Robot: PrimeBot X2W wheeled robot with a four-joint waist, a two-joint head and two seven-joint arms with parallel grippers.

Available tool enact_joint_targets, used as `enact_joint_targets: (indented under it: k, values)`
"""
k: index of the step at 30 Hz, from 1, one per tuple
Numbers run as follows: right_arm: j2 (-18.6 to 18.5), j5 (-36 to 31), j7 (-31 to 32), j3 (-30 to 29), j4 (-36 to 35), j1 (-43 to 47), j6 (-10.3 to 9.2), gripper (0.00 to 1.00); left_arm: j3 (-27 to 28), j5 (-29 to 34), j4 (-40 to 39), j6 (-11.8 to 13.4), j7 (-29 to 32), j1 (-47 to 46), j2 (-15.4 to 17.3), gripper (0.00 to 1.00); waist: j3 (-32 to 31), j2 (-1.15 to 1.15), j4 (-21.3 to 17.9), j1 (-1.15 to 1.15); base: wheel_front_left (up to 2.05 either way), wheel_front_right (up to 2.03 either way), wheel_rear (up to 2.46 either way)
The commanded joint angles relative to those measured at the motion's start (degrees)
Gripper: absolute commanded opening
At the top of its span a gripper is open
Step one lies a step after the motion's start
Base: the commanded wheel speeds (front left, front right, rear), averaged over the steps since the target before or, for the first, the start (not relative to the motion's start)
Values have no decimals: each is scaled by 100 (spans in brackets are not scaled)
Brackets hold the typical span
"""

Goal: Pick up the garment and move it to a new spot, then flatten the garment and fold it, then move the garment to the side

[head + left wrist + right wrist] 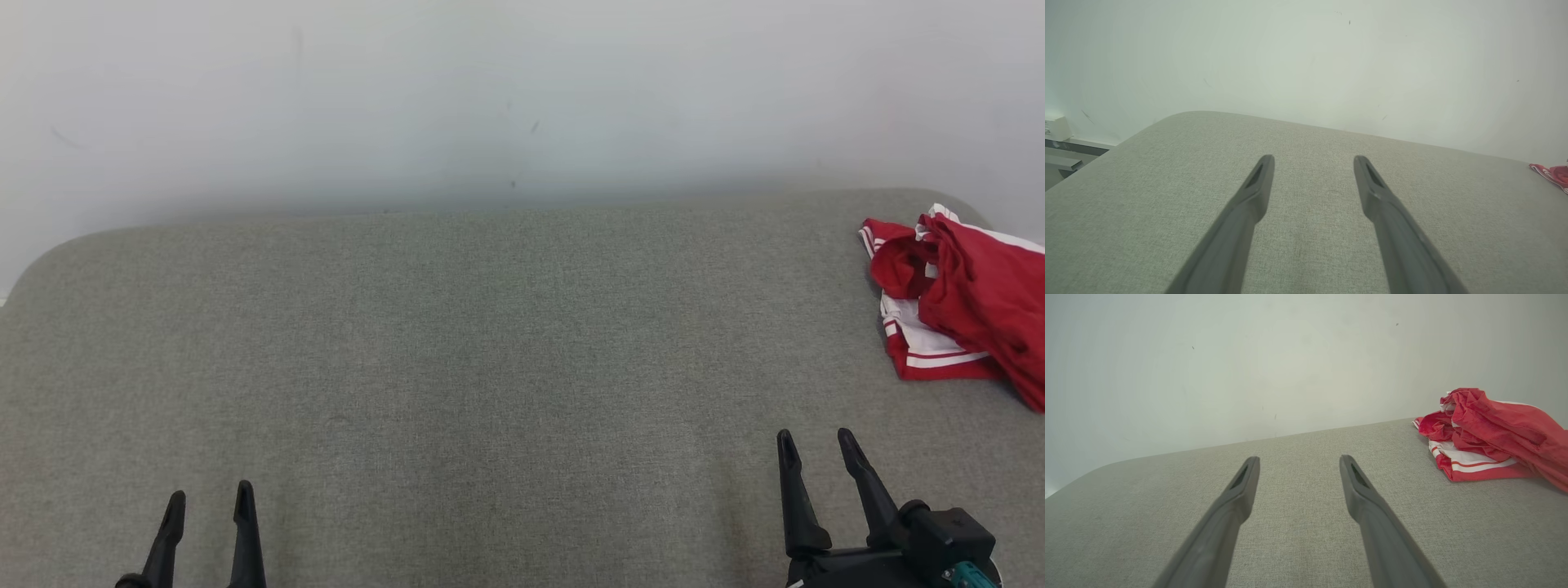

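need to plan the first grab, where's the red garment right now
In the head view the garment lies crumpled at the far right of the grey fabric surface, close to the wall, ahead and right of the open right pincer.

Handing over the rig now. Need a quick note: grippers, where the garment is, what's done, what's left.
Left gripper: open, empty, at the near left.
Right gripper: open, empty, at the near right, the closer one to the garment.
Garment: red with white stripes, crumpled in a heap at the far right of the grey surface, touched by neither gripper.
Done: nothing, by the look of it.
Left: pick up, move, flatten, fold, set aside.
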Motion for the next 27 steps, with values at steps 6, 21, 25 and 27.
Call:
enact_joint_targets:
  k: [6, 21, 25, 27]
  values:
    - [36, -38, -13, -14, 51, -41, -15, 100, -23, 59, 61, -23, 3, 61, -7, 100, -14, 0, 13, 0, 0, 0, 0]
    - [38, 521, 162, -50, 265, 45, 1, 0, 3, -513, 437, -23, 196, -108, -47, 0, -2, 0, 3, 0, 0, 0, 0]
    - [44, 942, 275, -100, 259, 7, 0, 0, -8, -950, 445, -28, 303, -156, -45, 0, -2, 0, 3, 0, 0, 0, 0]
    - [47, 1145, 330, -123, 256, -11, 0, 0, -16, -1159, 446, -31, 351, -178, -44, 0, -1, 0, 3, 0, 0, 0, 0]
